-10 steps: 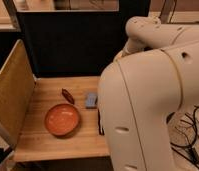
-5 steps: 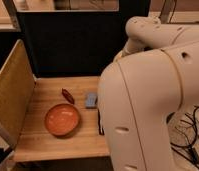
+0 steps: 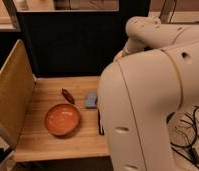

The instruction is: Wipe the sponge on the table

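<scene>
Unchanged since the earlier frames: every item and the arm sit as before. Small pale blue-grey rectangular sponge [image 3: 91, 100]: lying on light wooden plank table [image 3: 48, 145], right of round orange bowl [image 3: 62, 120], near dark red-brown elongated object [image 3: 68, 95], just beside bulky white robot arm [image 3: 153, 100]. Gripper: hidden behind that arm; open or closed cannot be told.

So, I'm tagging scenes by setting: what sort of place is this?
Probably a lab test bench: wooden table with side panel, orange bowl, sponge, floor cables. Jaws hidden behind the arm.
</scene>
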